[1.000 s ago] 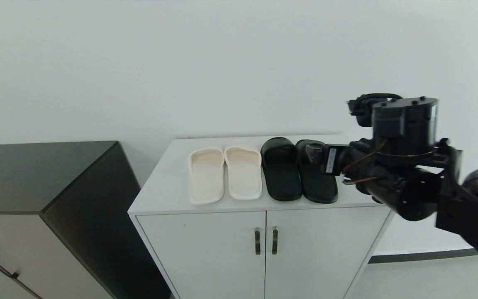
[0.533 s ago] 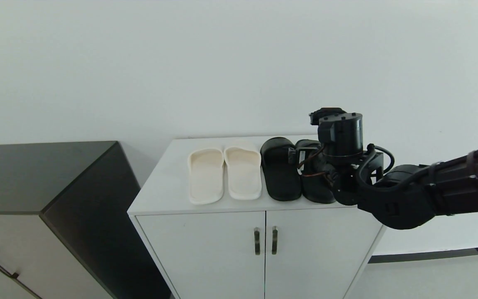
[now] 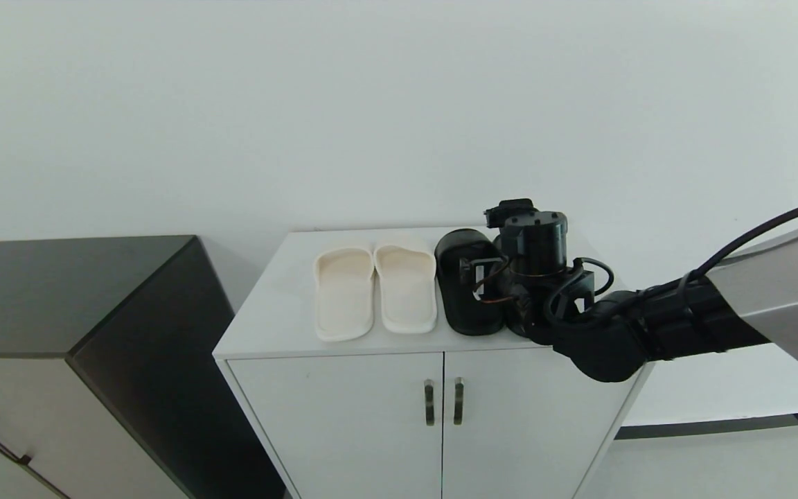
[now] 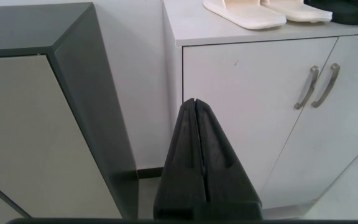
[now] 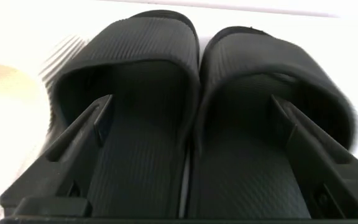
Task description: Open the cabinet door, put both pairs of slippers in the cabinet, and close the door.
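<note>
Slippers: 4 in total.
Cream: 2, the first cream slipper (image 3: 344, 294) and the second cream slipper (image 3: 406, 287).
Black: 2, the inner black slipper (image 3: 458, 291) and the outer black slipper (image 5: 260, 143).
White cabinet (image 3: 271, 312): 1, with 2 doors, the left door (image 3: 343, 423) and the right door (image 3: 530, 416), and 2 handles, the left handle (image 3: 429, 402) and the right handle (image 3: 458, 400).
Dark cabinet (image 3: 59, 291): 1.

Head view before cabinet (image 3: 343, 416); right wrist close above black slippers (image 5: 154, 93).

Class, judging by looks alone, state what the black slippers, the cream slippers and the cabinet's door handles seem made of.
Black slippers: likely moulded foam or rubber, matte, finely ribbed. Cream slippers: probably the same, matte, one-piece. Door handles: apparently brushed metal, grey with a soft sheen.
</note>
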`<state>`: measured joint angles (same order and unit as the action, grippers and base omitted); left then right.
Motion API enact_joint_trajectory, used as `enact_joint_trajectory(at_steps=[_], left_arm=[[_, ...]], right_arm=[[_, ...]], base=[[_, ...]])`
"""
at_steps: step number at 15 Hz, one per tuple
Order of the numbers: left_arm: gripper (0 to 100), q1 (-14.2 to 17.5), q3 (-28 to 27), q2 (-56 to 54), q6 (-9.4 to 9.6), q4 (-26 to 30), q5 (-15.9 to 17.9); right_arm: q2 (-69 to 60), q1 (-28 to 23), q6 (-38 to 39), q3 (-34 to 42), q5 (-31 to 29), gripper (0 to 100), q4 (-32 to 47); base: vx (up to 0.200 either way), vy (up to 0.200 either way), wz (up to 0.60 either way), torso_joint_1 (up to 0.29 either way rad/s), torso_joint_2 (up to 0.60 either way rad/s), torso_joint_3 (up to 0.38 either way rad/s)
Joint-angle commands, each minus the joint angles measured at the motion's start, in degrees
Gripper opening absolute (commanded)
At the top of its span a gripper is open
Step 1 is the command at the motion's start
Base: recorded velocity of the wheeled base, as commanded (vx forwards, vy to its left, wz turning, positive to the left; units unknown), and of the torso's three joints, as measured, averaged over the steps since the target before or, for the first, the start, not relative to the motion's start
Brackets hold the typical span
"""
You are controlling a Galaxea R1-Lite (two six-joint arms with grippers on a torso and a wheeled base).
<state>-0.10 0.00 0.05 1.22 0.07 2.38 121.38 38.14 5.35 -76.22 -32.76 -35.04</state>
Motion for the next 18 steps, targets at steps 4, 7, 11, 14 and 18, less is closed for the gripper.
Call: enact_joint_trajectory(at_steps=[4,7,11,14,18], left_arm=[[0,0.0,0.0,0.0,0.01,0.0,0.0],[0,0.0,0.0,0.0,0.01,0.0,0.0],[0,0.0,0.0,0.0,0.1,-0.1,0.1],[0,0.0,0.0,0.0,0.19,-0.1,0.2],[0,0.0,0.0,0.0,0.36,-0.1,0.2]], right_arm=[[5.4,-2.3,-1.0,-6.1,0.2,0,0.1],[5.7,-2.4,-1.1,-7.0,0.2,0,0.2],[3.4,-2.3,-1.1,-6.5,0.1,0,0.1],[-3.2,-1.4,-3.7,-0.5,0.2,0,-0.5],[-19.7,1.1,-3.8,14.3,7.7,0,-0.2]], base=[[0.0,0.0,0.0,0.0,0.0,0.0],[0.0,0.0,0.0,0.0,0.0,0.0],[0.0,0.0,0.0,0.0,0.0,0.0],[0.0,0.0,0.0,0.0,0.0,0.0],[0.0,0.0,0.0,0.0,0.0,0.0]])
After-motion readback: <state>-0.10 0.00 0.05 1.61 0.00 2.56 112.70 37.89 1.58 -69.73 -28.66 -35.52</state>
